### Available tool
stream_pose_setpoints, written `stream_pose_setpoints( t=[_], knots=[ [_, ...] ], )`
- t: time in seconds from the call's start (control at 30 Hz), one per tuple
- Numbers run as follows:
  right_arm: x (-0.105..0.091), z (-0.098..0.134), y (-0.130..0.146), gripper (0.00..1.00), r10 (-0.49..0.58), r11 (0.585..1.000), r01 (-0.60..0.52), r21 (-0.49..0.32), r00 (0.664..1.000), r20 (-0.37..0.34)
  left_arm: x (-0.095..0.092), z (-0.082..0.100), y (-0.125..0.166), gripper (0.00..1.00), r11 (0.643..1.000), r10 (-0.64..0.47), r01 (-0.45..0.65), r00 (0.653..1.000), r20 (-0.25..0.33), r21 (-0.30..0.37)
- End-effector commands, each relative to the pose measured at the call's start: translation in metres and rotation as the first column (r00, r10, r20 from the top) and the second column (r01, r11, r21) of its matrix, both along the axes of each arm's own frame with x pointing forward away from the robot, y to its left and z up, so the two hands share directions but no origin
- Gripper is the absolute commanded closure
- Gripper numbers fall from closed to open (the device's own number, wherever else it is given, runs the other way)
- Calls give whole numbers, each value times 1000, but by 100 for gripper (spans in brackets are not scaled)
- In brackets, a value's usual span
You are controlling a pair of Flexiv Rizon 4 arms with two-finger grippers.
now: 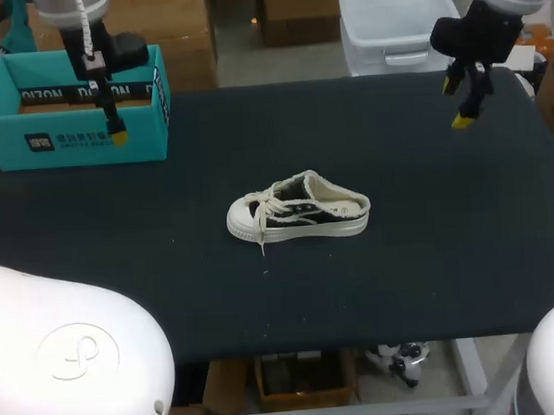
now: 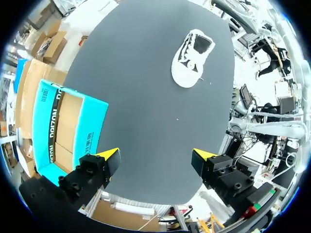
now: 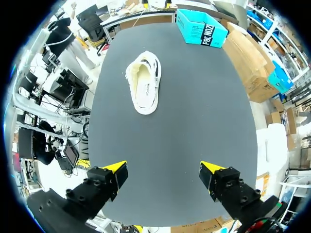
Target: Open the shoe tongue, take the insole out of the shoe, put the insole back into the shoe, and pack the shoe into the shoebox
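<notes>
Head view: black-and-cream laced shoe (image 1: 298,207) sits upright.

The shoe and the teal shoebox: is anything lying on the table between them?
Nothing. In the head view the stretch between the shoe and the shoebox is bare black table; the right wrist view shows the same.

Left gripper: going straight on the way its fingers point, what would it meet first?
Probably bare table, just beside the shoebox. The open left gripper points short of the shoe, which lies farther ahead; depth is unclear.
</notes>
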State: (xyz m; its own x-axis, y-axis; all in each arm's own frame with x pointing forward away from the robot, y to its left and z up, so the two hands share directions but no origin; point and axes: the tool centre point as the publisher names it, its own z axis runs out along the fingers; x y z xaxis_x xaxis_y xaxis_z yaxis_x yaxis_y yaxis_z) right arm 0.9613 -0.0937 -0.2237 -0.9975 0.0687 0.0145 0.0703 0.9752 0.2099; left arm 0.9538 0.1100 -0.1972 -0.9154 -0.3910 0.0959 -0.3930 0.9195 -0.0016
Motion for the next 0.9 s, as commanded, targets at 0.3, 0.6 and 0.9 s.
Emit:
stream_pose_setpoints(
  t=[0.3,0.6,0.9],
  knots=[
    [-42,-56,47,0,-70,982,42,183,987,146,-27,-9,-24,0,984,174,-175,984,-46,-21],
    [-43,-70,69,0,-44,973,12,229,990,135,-33,-16,-34,0,985,170,-170,982,-81,12],
    [-43,-70,69,0,-44,973,12,229,990,135,-33,-16,-34,0,985,170,-170,982,-81,12]
  ],
)
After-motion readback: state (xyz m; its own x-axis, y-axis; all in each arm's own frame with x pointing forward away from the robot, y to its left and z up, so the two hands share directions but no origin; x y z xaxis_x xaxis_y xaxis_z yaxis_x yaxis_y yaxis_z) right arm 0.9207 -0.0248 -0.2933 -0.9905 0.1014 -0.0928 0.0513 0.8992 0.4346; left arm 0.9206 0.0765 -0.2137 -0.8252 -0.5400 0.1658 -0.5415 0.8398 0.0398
